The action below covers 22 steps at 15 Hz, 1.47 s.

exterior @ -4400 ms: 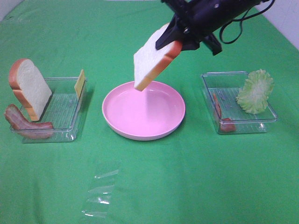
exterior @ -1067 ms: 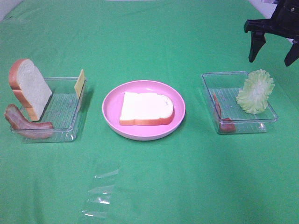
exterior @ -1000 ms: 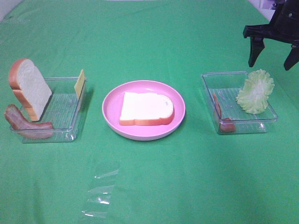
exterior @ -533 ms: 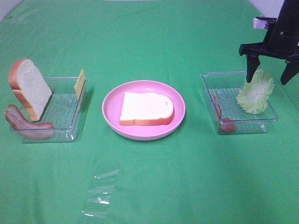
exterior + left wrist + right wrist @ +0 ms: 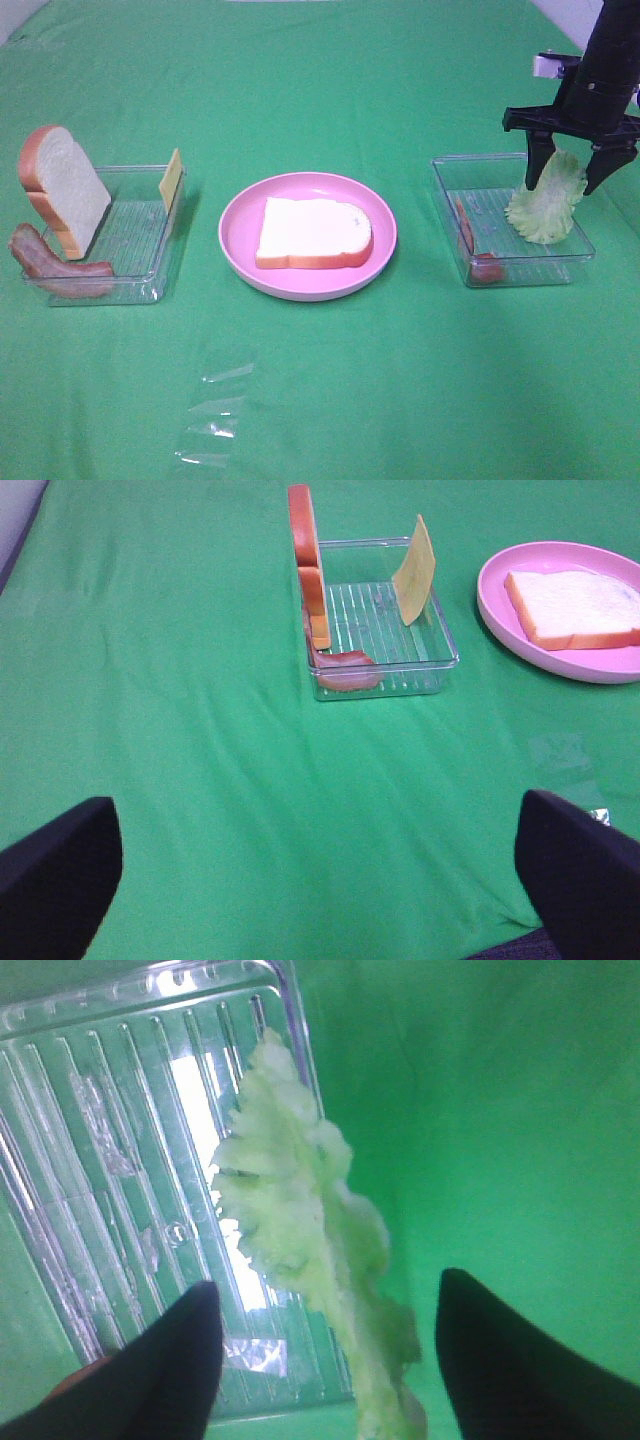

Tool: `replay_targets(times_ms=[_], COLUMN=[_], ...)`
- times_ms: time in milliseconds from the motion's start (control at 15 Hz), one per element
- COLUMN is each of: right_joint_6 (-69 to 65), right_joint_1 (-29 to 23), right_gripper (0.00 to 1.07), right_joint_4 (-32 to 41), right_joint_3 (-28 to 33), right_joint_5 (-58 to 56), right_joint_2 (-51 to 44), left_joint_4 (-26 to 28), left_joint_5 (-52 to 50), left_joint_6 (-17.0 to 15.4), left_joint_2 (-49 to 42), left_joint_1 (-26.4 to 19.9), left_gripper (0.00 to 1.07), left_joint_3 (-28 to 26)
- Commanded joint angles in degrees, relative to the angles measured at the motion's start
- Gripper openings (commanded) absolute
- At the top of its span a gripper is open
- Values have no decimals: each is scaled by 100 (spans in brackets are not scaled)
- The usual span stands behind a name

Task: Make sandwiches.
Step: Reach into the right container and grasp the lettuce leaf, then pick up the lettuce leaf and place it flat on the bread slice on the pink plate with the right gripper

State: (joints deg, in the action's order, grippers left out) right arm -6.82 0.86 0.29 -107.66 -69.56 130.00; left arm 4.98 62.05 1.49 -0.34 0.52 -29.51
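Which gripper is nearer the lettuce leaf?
Right. The right gripper straddles the lettuce leaf, open, a finger on either side; the left gripper is far off, short of the other tray.

No text, label, brand mark, number or sign can be read in any of the 3 views.

Black arm [image 5: 612,50], forked black right pincer [image 5: 562,187], silver fitting [image 5: 548,66]
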Motion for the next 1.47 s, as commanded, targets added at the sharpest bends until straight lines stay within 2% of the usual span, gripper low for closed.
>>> replay_targets(times_ms=[67, 467, 600, 667, 733, 800, 1267, 1467], right_joint_6=[23, 23, 23, 23, 23, 23, 23, 17], right_joint_1=[17, 11, 11, 11, 11, 11, 11, 11], right_gripper=[44, 44, 36, 25, 7, 0, 0, 0], right_joint_4=[-29, -29, -29, -29, -29, -29, 178, 321], right_joint_3=[-11, -11, -11, -11, -11, -11, -11, -86], right_joint_5=[-46, -46, -69, -74, -126, -189, -304, -361], right_joint_2=[29, 29, 29, 29, 29, 29, -97, -544], left_joint_4=[52, 52, 52, 52, 52, 52, 52, 52], left_joint_5=[-29, -29, -29, -29, -29, -29, -29, -29], left_joint_6=[-34, -34, -34, -34, -34, -34, -34, -34], left_joint_2=[-86, -86, -86, -86, -86, -86, -86, -86], left_joint_1=[-6, -6, -6, -6, -6, -6, -6, -6], left_gripper=[100, 100, 100, 100, 100, 100, 100, 100], left_joint_3=[-6, -6, -6, -6, -6, -6, -6, -6])
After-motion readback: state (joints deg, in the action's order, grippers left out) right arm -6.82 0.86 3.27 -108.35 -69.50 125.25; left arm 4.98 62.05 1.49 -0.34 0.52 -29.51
